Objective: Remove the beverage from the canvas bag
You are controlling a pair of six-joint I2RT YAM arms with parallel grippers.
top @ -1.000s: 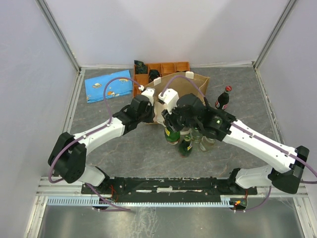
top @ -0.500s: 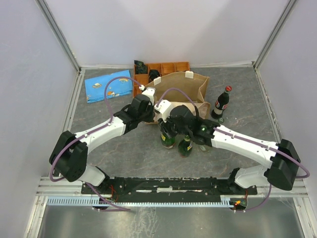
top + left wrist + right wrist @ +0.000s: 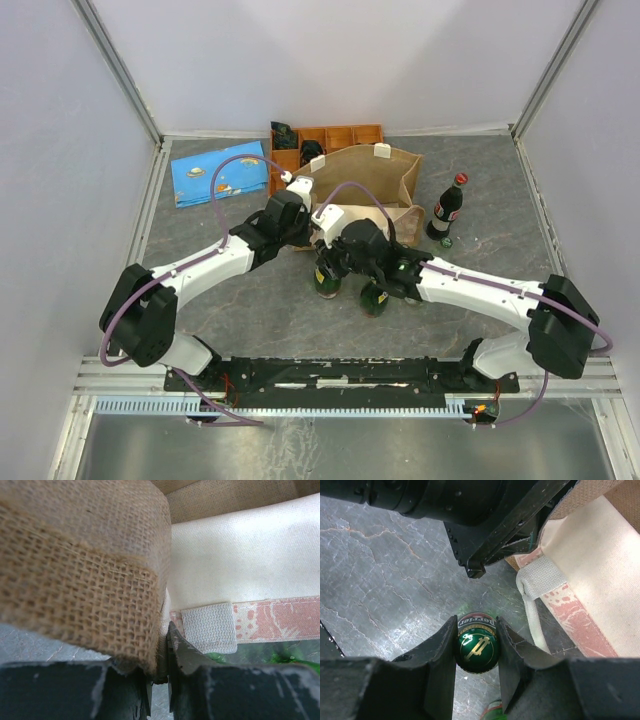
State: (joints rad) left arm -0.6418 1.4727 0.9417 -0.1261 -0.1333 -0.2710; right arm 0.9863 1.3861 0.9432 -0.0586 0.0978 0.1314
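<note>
Right claw (image 3: pixel 476 626) is closed snugly on the top of the bottle (image 3: pixel 476 647), one finger on each side just under the green cap with its gold emblem. Gripping at the narrowest part keeps the bottle upright beneath it. Whether the base touches the tabletop (image 3: pixel 385 575) I cannot tell. The bottle is outside the bag (image 3: pixel 372 178), just off its open mouth toward the near-left corner, around the middle of the tabletop.

Left claw (image 3: pixel 160 662) is pinched shut on the burlap rim at the bag's left side, with the cream lining and a pinkish strip beside it. I judge it is there to hold the mouth open and stop the bag dragging along as the bottle comes away. A second green bottle (image 3: pixel 375 297) stands just right of the held one, under the right arm. A cola bottle (image 3: pixel 449 207) stands beside the bag toward the right edge.

Compared with a second ago, the right claw and bottle have shifted away from the bag's mouth, toward the left edge and slightly toward the near edge. The right arm has also folded lower, uncovering the bag's far side. The left claw has kept its place on the rim. By my reading the removal is nearly done. What remains is to set the bottle down and let go.
</note>
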